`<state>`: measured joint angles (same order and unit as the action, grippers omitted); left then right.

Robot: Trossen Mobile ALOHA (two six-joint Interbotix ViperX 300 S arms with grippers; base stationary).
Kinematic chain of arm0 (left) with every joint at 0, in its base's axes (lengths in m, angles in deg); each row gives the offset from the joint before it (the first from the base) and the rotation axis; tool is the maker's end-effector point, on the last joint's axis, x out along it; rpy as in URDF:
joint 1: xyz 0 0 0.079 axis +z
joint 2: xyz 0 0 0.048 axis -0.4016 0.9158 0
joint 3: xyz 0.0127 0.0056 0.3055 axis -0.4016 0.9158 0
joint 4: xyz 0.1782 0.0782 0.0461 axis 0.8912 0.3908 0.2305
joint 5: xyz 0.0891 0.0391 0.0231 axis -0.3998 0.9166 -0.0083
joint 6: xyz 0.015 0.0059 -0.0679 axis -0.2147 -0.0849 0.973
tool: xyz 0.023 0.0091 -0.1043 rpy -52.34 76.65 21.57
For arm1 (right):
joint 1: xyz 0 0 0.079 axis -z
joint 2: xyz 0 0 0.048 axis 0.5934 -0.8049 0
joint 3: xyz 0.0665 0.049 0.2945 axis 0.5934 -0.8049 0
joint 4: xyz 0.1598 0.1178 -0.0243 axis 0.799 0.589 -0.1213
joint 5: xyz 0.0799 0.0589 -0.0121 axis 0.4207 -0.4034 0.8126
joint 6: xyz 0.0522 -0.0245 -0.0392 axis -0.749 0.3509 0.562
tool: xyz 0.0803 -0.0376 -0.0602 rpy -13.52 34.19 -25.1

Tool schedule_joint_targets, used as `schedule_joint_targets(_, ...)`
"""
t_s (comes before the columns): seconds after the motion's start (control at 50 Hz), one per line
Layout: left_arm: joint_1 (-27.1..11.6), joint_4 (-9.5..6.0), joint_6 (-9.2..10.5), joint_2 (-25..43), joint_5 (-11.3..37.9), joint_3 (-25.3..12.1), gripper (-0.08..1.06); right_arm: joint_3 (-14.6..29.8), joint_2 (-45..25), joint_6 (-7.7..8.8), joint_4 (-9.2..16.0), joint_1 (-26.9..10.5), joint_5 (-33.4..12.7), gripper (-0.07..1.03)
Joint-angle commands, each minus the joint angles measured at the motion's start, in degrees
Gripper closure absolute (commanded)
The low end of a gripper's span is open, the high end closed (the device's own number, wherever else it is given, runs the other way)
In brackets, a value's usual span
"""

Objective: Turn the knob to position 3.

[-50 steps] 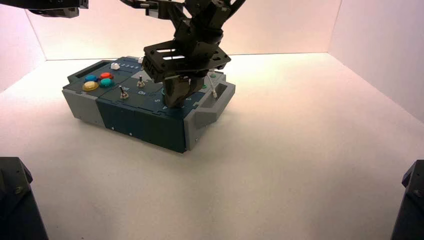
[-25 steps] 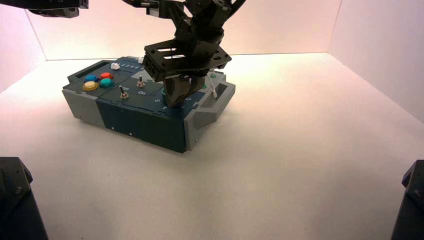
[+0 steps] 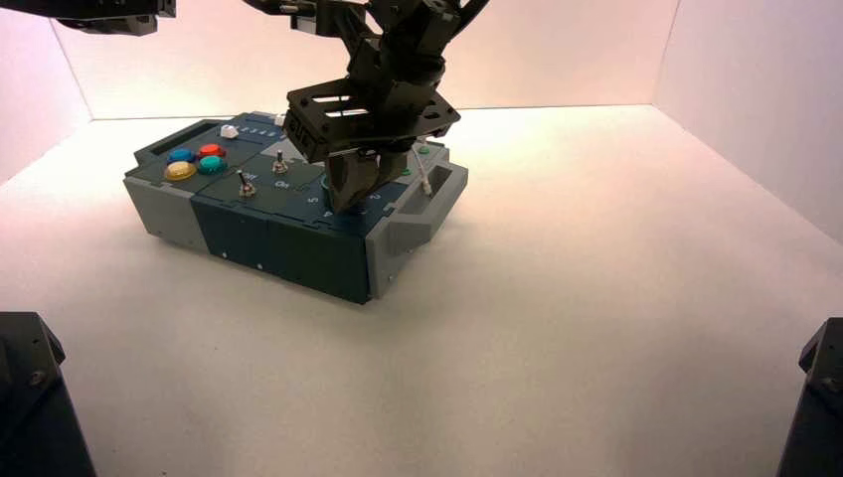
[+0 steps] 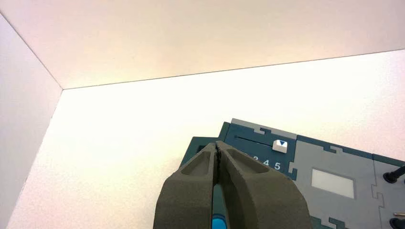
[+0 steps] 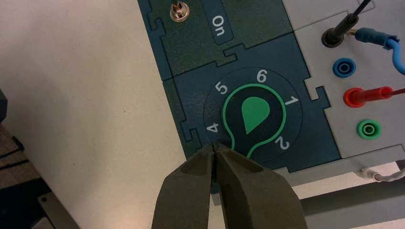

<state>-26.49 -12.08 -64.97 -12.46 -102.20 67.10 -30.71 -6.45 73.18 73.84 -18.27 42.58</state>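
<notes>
The knob (image 5: 255, 115), a green teardrop on a dark dial with a green outline, sits in an arc of white digits 4, 5, 6, 1, 2. Its narrow end points toward the gap between 4 and 2. The digit 3 there is hidden behind my right gripper (image 5: 215, 148), which is shut with its tips at the dial's edge beside the 4. In the high view the right gripper (image 3: 350, 197) stands down on the box (image 3: 288, 243) and covers the knob. My left gripper (image 4: 218, 144) is shut and empty, held high over the box's far left end.
A metal toggle switch (image 5: 179, 10) and an "On" label (image 5: 218, 23) lie beside the knob. Blue (image 5: 343, 67) and green (image 5: 368, 129) sockets and plugged wires (image 5: 377, 36) lie on the grey panel. Coloured buttons (image 3: 195, 161) sit at the box's left end. A white slider (image 4: 280, 145) is near the row of digits.
The right gripper has shifted only very slightly over the knob. The left arm has not moved.
</notes>
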Motion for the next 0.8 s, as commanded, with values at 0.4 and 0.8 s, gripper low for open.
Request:
schedule_joint_targets(0.4, -0.1, 0.18, -0.18, -0.4, -0.3, -1.6, 1.01, 0.4, 2.1, 0.00, 0.0, 0.2, 0.3, 0.98)
schedule_joint_targets(0.8, -0.1, 0.18, -0.26, -0.4, -0.3, -1.6, 1.01, 0.0, 2.2, 0.00, 0.0, 0.7, 0.3, 0.98)
